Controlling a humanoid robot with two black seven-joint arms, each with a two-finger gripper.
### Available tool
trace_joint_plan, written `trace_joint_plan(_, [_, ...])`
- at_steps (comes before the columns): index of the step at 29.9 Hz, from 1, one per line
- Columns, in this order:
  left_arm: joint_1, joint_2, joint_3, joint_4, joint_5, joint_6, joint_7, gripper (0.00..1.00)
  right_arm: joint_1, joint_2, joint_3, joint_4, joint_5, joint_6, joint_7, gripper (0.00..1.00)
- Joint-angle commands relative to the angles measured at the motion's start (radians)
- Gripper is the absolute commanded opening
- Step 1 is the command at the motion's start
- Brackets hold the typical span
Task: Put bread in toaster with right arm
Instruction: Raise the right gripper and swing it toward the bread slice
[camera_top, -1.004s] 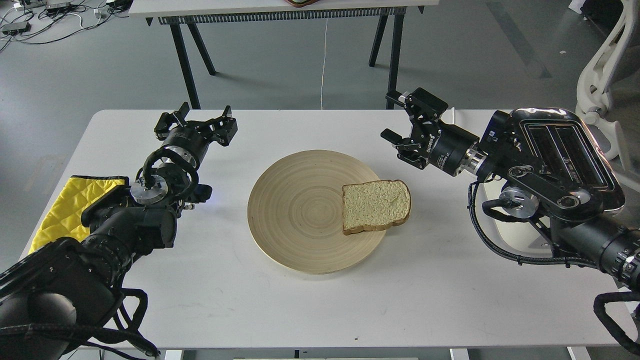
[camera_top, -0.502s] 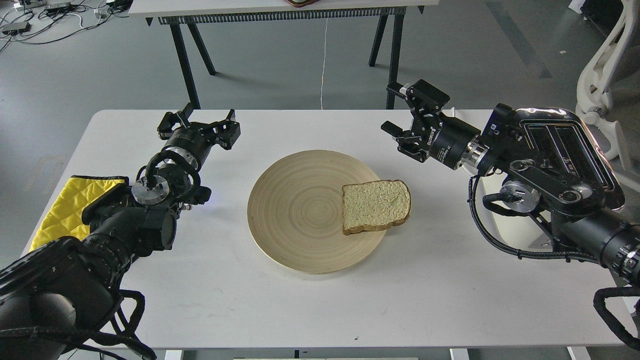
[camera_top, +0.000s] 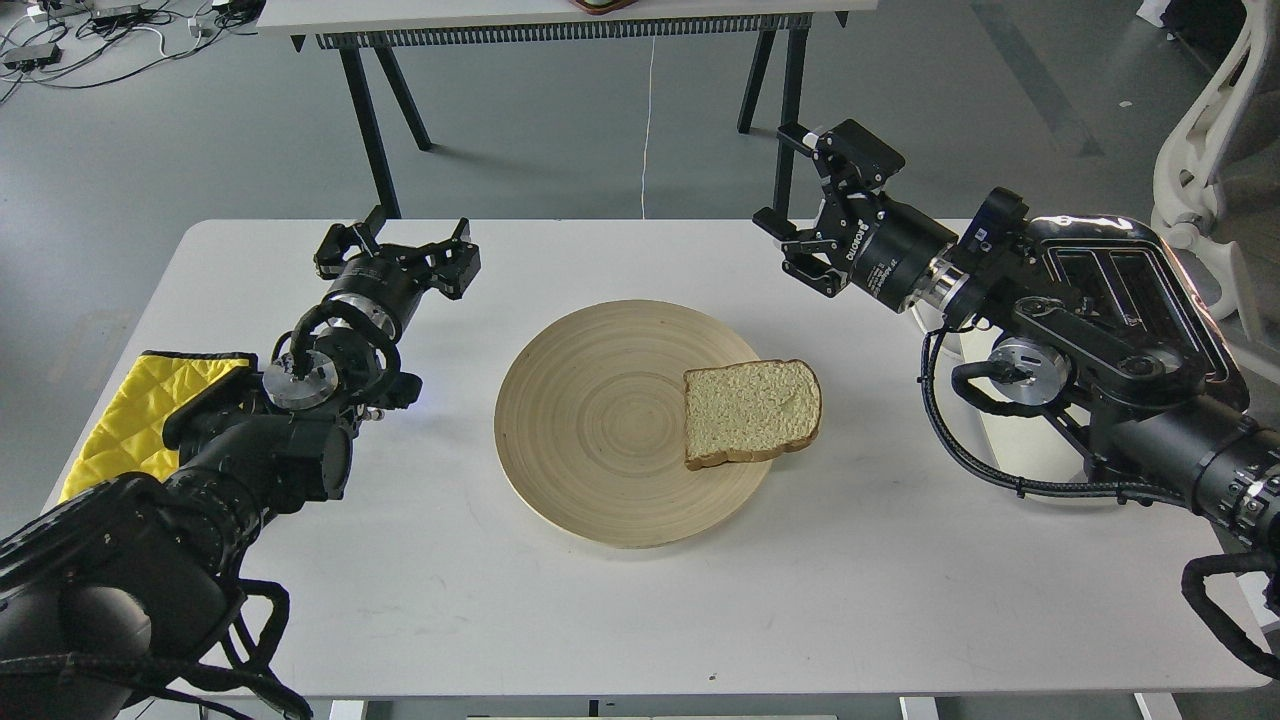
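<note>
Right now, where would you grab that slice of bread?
Probably the bread by its right crust edge, which overhangs the wooden plate rim. My right tool, open, would come from that side, one finger above, one below.

The right arm (camera_top: 1080, 360) hides much of the toaster (camera_top: 1150, 290), the left arm (camera_top: 250, 440) covers part of the yellow cloth (camera_top: 130, 410), and both arms are cut off by the picture's edges.

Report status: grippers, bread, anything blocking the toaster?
Both grippers, left and right, open and empty. Bread flat on the plate's right edge. Right arm overlaps the toaster.
</note>
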Motion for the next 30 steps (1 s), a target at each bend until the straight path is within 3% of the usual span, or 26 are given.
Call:
trace_joint_plan(1, [0.000,0.000,0.001,0.000,0.001,0.000,0.000,1.00,0.117,-0.009,-0.177,0.001,-0.004,0.001,0.000,0.99])
trace_joint_plan(7, [0.000,0.000,0.001,0.000,-0.001,0.000,0.000,1.00,0.293,-0.040,-0.476,0.001,-0.007,0.004,0.000,0.99])
trace_joint_plan(13, [-0.001,-0.002,0.001,0.000,0.001,0.000,0.000,1.00,0.411,-0.065,-0.634,0.005,-0.108,0.006,0.000,0.99])
trace_joint_plan(22, [-0.002,-0.002,0.001,0.000,0.001,0.000,0.000,1.00,0.424,-0.126,-0.638,0.018,-0.125,0.006,0.000,0.99])
trace_joint_plan(30, [-0.002,-0.002,0.001,0.000,0.001,0.000,0.000,1.00,0.367,-0.224,-0.590,0.138,-0.060,0.006,0.000,0.99])
